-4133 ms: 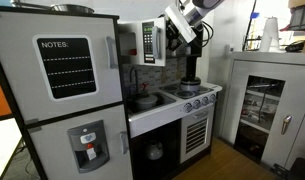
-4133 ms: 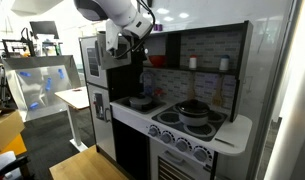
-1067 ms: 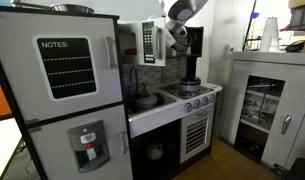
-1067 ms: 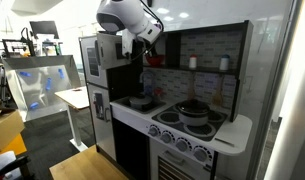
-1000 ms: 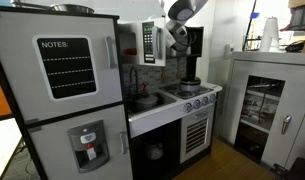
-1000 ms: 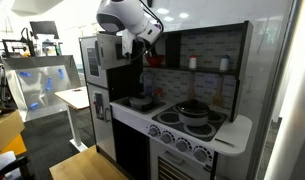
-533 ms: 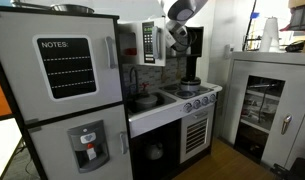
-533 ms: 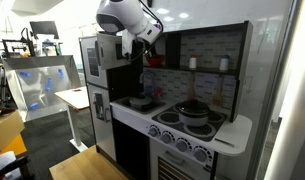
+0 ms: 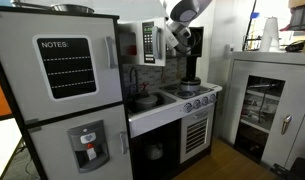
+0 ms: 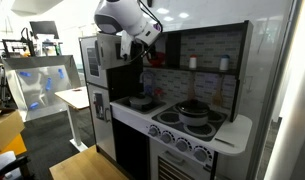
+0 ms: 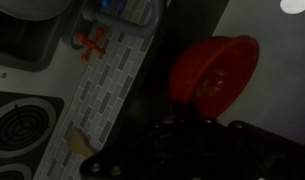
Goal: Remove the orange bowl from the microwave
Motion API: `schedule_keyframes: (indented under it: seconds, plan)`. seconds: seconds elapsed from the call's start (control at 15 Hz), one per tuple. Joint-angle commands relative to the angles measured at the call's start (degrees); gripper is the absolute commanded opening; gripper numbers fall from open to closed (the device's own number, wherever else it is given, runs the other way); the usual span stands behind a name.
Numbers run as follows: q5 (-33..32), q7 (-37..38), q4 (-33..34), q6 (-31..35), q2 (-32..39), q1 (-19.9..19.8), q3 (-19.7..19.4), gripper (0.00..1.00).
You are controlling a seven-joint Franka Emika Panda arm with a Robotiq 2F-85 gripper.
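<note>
In the wrist view the orange bowl hangs tilted in front of a dark cavity. Its lower rim runs into my gripper, whose dark jaws look shut on that rim; the fingertips are lost in shadow. In both exterior views the arm reaches down from above to the white microwave, whose door stands swung out. The gripper sits at the microwave's opening. I can make out the bowl in the second exterior view.
Below the gripper lie the toy kitchen's counter, a sink and a stove with a grey pot. The tall fridge stands beside the microwave. A white cabinet stands apart. Burners and a red tap handle show below.
Since four seconds ago the arm has swung in closer to the microwave. Over the last second it has hardly shifted, and the jaws, open before, are now shut.
</note>
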Motion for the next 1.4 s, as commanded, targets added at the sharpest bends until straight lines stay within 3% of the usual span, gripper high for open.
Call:
schedule_keyframes:
  seconds: [0.0, 0.73, 1.33]
  plan:
    - [1.0, 0.49, -3.72, 1.38, -2.38, 0.09, -0.08, 0.01]
    - [2.77, 0.7, -10.95, 3.41, -7.33, 0.01, 0.07, 0.01]
    - [13.93, -5.61, -16.21, 4.35, -11.18, -0.13, 0.04, 0.01]
